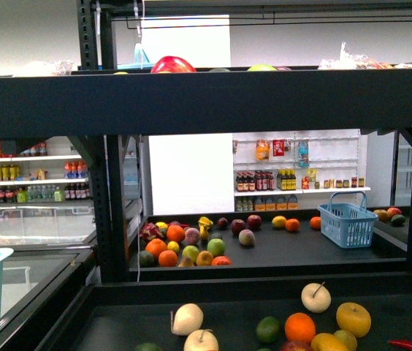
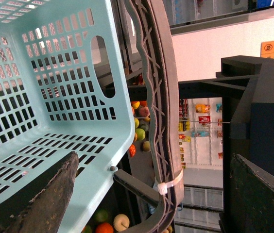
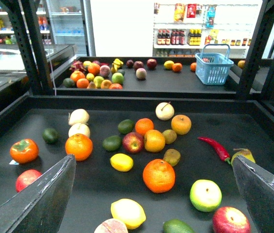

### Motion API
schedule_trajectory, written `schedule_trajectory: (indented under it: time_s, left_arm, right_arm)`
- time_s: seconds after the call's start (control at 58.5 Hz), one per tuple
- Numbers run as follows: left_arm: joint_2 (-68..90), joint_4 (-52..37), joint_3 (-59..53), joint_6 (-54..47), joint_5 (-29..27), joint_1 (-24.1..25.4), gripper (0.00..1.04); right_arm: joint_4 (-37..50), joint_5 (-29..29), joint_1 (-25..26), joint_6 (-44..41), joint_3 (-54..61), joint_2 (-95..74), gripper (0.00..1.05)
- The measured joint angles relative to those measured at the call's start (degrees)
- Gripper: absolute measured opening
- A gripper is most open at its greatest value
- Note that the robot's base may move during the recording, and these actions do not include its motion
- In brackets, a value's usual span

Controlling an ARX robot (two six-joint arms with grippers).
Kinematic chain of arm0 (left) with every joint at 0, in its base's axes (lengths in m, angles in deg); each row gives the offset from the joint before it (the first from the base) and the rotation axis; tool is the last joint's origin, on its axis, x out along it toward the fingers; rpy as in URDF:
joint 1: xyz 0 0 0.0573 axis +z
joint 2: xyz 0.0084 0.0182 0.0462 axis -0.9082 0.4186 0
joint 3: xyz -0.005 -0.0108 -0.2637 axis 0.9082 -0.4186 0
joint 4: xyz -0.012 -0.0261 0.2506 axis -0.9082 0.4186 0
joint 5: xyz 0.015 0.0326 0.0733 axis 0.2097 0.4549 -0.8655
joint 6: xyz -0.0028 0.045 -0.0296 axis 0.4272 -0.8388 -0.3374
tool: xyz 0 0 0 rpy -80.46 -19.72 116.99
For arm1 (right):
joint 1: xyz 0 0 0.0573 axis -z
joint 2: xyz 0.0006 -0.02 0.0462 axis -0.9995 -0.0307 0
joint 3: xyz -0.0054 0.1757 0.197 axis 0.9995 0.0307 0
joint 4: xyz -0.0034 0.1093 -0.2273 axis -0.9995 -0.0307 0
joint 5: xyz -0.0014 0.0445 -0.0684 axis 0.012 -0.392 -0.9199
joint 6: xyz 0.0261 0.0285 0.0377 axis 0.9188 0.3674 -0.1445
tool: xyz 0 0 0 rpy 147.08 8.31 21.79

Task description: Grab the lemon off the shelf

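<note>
Right gripper (image 3: 152, 158) gapes wide, empty, near lemon (image 3: 121, 162).

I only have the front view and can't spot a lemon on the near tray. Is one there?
Observer: Yes. The right wrist view shows the lemon on the shelf tray, lying between an orange and a larger orange.
Operator: Are the right fingers ready to take it?
Observer: The right fingers are spread wide with nothing between them, and the lemon is out ahead of them.
</note>
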Motion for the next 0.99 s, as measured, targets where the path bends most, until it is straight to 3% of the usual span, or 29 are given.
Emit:
schedule_trajectory:
  time_s: [0.53,0.94,0.992]
  left_arm:
    - [13.1,-0.7,11.5,0.8,-6.2,-4.8,0.96]
    - [14.1,1.7,14.7,-0.3,-7.3,-5.2,0.25]
    - [14.1,2.0,14.8,0.8,-7.4,-5.2,0.21]
  right_arm:
    - [0.0,0.0,0.0,0.0,0.0,0.0,0.97]
    - [0.0,0.0,0.0,0.0,0.0,0.0,0.97]
    - [0.0,0.0,0.0,0.0,0.0,0.0,0.97]
